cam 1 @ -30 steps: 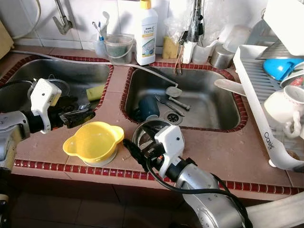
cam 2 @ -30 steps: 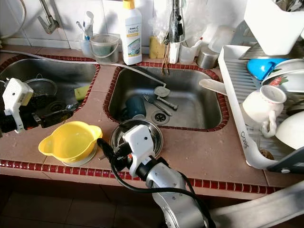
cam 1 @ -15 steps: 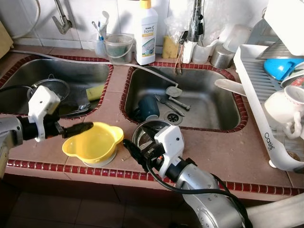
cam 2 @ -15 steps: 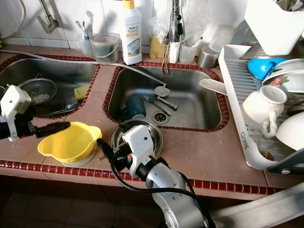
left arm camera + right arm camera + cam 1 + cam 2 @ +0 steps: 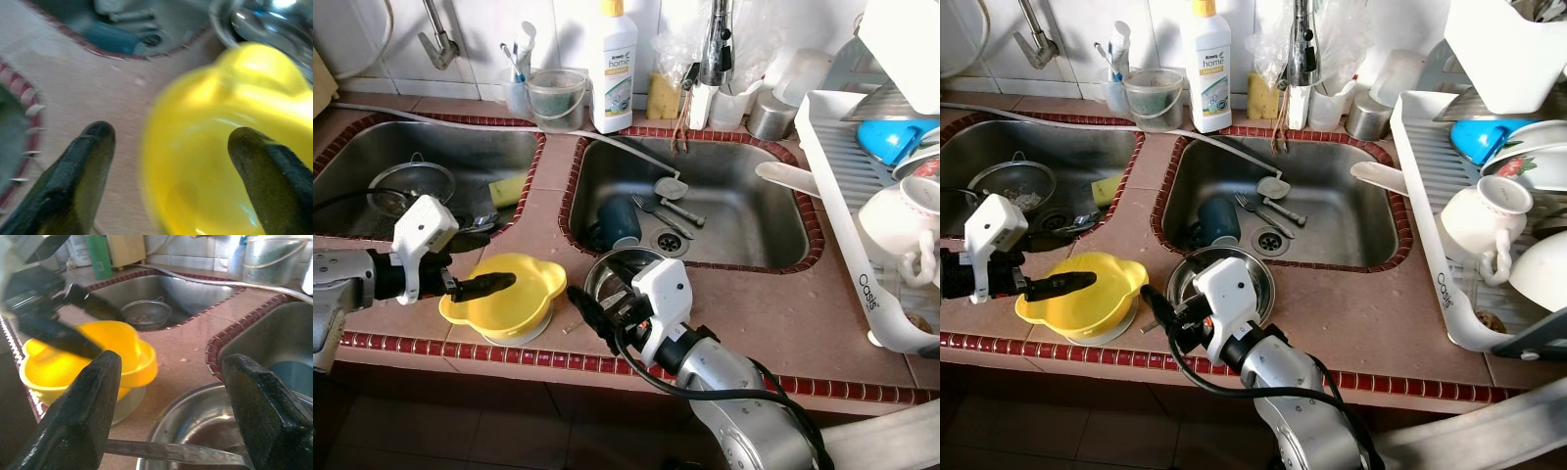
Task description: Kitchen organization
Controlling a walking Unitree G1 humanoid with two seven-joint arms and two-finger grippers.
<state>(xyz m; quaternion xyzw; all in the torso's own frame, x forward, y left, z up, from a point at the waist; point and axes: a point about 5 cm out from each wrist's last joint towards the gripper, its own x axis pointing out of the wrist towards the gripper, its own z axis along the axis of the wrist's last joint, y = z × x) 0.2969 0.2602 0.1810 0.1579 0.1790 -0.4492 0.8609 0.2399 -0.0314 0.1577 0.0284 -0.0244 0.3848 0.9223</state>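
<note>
The yellow plastic bowl (image 5: 506, 297) sits on the tiled tabletop (image 5: 783, 313) between the two sinks' front edges. The left end effector (image 5: 494, 283) straddles its rim, fingers spread, one inside and one outside. The right end effector (image 5: 582, 305) hovers released beside a round steel dish (image 5: 612, 266).

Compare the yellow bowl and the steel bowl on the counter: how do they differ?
The yellow bowl is opaque plastic with lobed handles; the steel bowl is round, shiny metal. The left gripper straddles the yellow bowl's rim; the right gripper hovers by the steel bowl. Both sit upright before the sinks.
</note>
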